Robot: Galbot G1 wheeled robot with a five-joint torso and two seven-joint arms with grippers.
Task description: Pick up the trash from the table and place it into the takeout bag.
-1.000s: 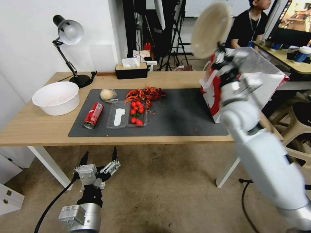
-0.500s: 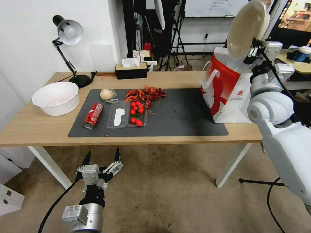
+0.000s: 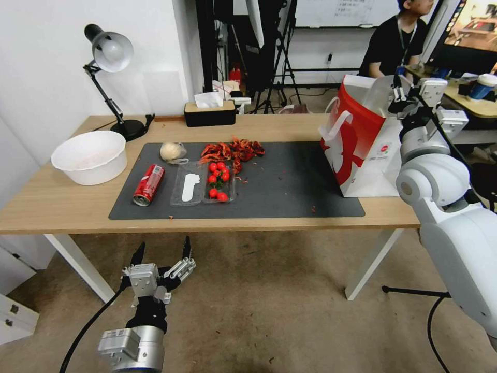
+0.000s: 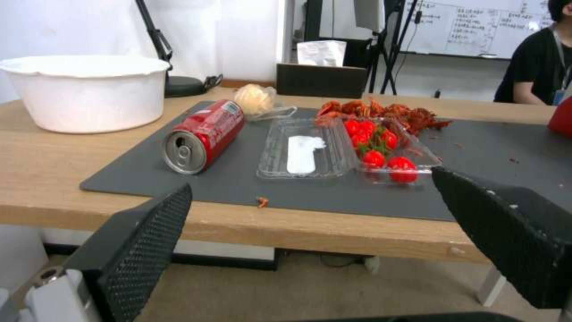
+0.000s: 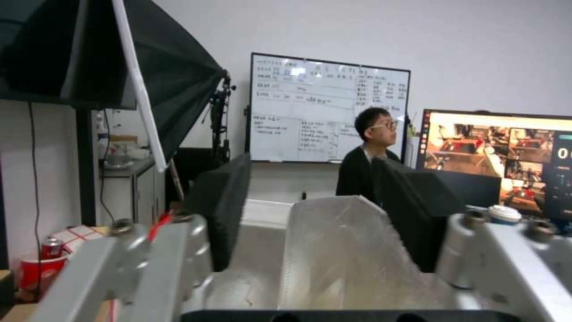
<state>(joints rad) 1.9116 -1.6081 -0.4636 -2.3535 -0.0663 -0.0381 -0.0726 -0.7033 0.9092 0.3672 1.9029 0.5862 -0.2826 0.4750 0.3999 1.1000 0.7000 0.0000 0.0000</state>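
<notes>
- Gone since half a second ago: the beige shallow bowl that the right claw held up above the takeout bag; that claw now carries nothing.
- White bowl (image 3: 90,155): far left of the tabletop (image 3: 62,204), off the mat, near the black desk lamp (image 3: 110,62).
- Left claw (image 3: 161,255): low in front of the tabletop's near edge, over the floor, fingers (image 4: 149,232) spread wide, nothing between them.
- Dark grey mat (image 3: 290,191): across the middle of the tabletop.
- Red soda can (image 3: 149,184): on its side at the mat's left end, open top facing the near edge.
- Pale plastic-wrapped lump (image 3: 172,151): on the mat behind the can, toward the far edge.
- Clear plastic clamshell tray (image 3: 202,189): lying open just right of the can; the left half has a white patch, the right half holds small red tomatoes (image 3: 218,178).
- Red crayfish shells (image 3: 233,150): heaped behind the tray; a few red crumbs scattered over the mat.
- Black tissue box (image 3: 209,111): at the far edge of the tabletop, behind the mat.
- Takeout bag (image 3: 362,150): upright at the right end of the tabletop, its base partly on the mat's right edge, mouth open, red side panel and white loop handle facing the mat.
- Right claw (image 3: 409,96): raised at the bag's open mouth, by its right rim; in the right wrist view its two dark fingers (image 5: 223,210) stand apart, with the bag's pale inside (image 5: 339,250) between and beyond them.
</notes>
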